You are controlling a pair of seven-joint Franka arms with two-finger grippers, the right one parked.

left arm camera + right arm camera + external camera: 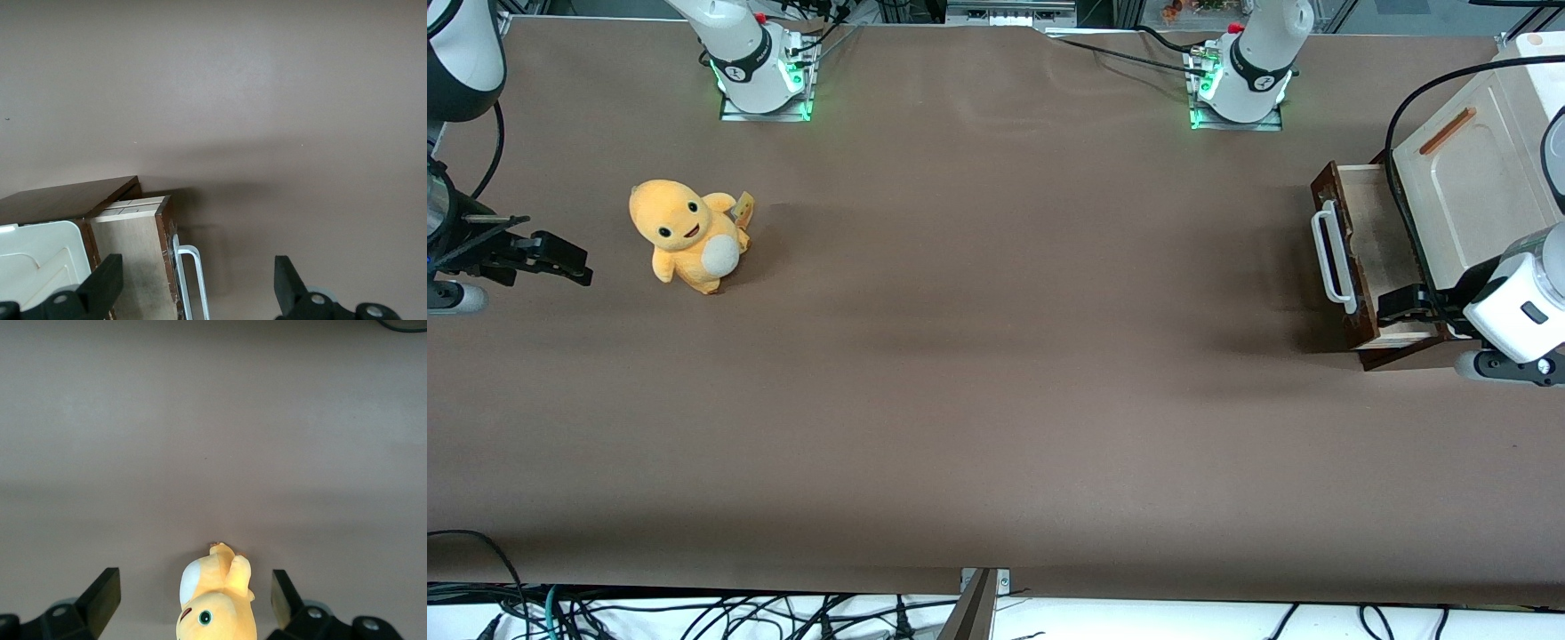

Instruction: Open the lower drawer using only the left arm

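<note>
Brown matte worktop (978, 356) carries a cream cabinet (1476, 178) at the working arm's end. Under it, the lower drawer (1369, 258) already stands pulled out, pale wood inside showing, dark front with white loop handle (1329, 253). Little seems left. Black claw (197, 293) hovers above the drawer, fingers spread, holding nothing.

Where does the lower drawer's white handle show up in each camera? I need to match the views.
Front view: white handle on the pulled-out lower drawer, facing the table's middle.
Left wrist view: white handle between the open hand fingers, untouched.
Right wrist view: not in it.
Shared landmark: the drawer's dark brown front.
</note>
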